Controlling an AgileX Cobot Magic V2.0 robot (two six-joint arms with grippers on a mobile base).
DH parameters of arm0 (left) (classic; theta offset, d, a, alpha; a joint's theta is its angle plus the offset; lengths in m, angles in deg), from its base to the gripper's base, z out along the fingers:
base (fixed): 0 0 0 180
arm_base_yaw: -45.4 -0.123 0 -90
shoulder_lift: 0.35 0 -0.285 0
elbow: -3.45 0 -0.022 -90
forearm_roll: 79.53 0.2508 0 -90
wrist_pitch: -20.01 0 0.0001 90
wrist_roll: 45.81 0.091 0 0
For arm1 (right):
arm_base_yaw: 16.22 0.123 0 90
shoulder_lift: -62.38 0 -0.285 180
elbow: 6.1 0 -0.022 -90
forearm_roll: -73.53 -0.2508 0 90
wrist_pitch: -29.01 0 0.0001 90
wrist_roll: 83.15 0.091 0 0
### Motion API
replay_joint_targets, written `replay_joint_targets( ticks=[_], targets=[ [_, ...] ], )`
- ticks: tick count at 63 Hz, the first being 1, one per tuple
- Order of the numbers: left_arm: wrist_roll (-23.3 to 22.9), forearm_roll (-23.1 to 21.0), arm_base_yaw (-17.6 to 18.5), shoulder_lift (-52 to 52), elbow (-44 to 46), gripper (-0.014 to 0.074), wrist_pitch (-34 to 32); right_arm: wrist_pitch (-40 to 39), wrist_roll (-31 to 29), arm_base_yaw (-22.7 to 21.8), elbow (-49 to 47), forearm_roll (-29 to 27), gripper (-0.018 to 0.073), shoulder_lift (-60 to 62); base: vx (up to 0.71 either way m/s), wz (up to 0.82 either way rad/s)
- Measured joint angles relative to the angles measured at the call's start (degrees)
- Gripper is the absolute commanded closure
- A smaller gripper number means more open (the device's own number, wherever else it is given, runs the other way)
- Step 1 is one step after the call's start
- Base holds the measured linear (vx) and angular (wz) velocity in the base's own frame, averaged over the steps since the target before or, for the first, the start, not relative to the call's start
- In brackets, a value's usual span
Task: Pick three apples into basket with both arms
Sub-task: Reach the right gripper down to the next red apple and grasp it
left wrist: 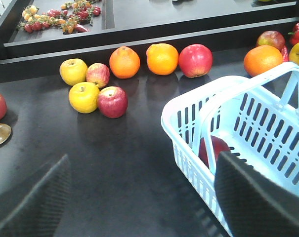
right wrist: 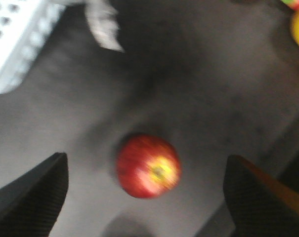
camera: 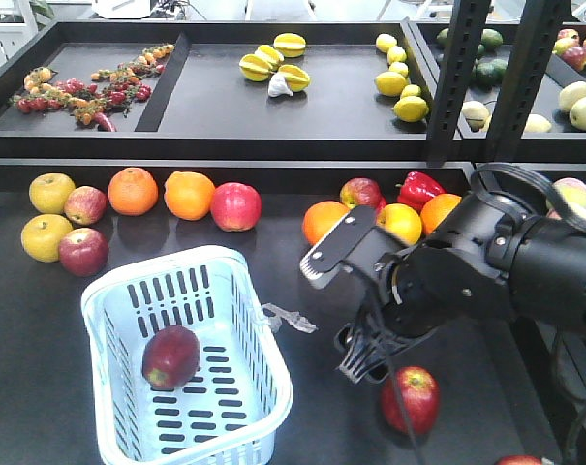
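Right wrist-mounted view, blurred, has the right gripper (right wrist: 145, 158) spread wide over a red, yellow-blushed apple (right wrist: 148, 166), which seems to lie on the dark table (right wrist: 213, 89) between the fingers and touch neither. It lies right of the basket (camera: 157, 263). One dark apple (camera: 170, 356) sits inside the basket, and the left gripper (left wrist: 142, 158) hangs spread and empty to its left.

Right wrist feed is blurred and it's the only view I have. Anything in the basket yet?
Observer: Yes, one dark red apple lies on the floor of the white basket.
Operator: And the left tool?
Observer: The left tool is open and empty, with the basket just to its right.
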Motion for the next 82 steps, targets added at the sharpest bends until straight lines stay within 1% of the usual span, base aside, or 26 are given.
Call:
replay_joint_targets(
  ticks=[6,13,19,27,34,40,61,82],
  targets=[
    [0.0,0.0,0.0,0.0,0.0,0.0024,0.0,-0.4,0.8,-3.6,0.3,0.1,-0.0043,0.0,0.0,0.0],
    [0.0,0.0,0.0,0.0,0.0,0.0024,0.0,-2.5,-1.0,-9.7,2.1,-3.6,-0.0043,0.0,0.0,0.0],
    [0.0,0.0,0.0,0.0,0.0,0.0024,0.0,-4.7,-5.2,-15.7,4.0,-10.2,-0.0041,0.0,0.0,0.0],
    [0.0,0.0,0.0,0.0,0.0,0.0024,0.0,-8.5,-12.7,-19.9,6.9,-18.8,-0.004,0.0,0.0,0.0],
    [0.0,0.0,0.0,0.0,0.0,0.0024,0.0,-12.2,-19.0,-20.1,9.4,-23.5,-0.004,-0.1,0.0,0.0],
    [0.0,0.0,0.0,0.0,0.0,0.0024,0.0,-13.9,-21.4,-20.1,10.3,-25.5,-0.004,-1.4,0.0,0.0],
    [0.0,0.0,0.0,0.0,0.0,0.0027,0.0,-14.8,-21.7,-20.1,10.5,-26.5,-0.004,-13.4,0.0,0.0],
    [0.0,0.0,0.0,0.0,0.0,0.0027,0.0,-17.1,-21.7,-20.1,10.5,-26.8,-0.0036,-18.5,0.0,0.0]
  ],
)
